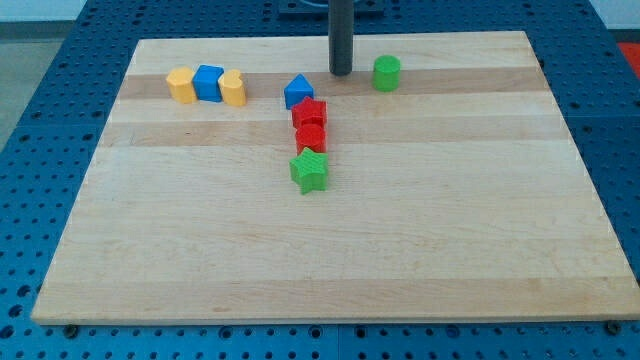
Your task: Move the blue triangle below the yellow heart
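one blue triangle to shift, tip standing just off its upper right

eight blocks lie on the wooden board (330, 260). my tip (341, 73) rests on the surface near the view's top, a short way to the right of and slightly above the blue triangle (298, 92), apart from it. the rod carries no jaws, so there is nothing to open or close and nothing is held.

the target row sits at the view's upper left: a yellow block (180, 85), a blue cube (208, 82) and a second yellow block (232, 88), touching. which of the two is the heart cannot be told at this size; the right one looks likelier.

judgement: a push leftward and a little toward the view's bottom is needed. contact should be taken on the triangle's right face, centred, or it will spin off the rod.

obstructions: two red blocks (310, 113) (311, 137) sit tight against the triangle's lower right, with a green star (310, 171) beneath. a downward push would drag them. the green cylinder (387, 73) stands clear to the right.
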Controlling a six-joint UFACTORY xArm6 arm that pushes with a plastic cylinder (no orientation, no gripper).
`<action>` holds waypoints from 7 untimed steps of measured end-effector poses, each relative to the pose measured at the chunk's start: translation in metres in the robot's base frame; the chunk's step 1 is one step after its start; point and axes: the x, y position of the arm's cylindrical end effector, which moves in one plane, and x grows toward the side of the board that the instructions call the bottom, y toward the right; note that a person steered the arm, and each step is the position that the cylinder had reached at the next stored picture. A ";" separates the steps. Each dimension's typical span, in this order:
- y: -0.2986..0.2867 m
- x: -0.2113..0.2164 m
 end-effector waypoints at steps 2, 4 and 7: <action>0.000 0.044; -0.021 0.044; -0.073 0.044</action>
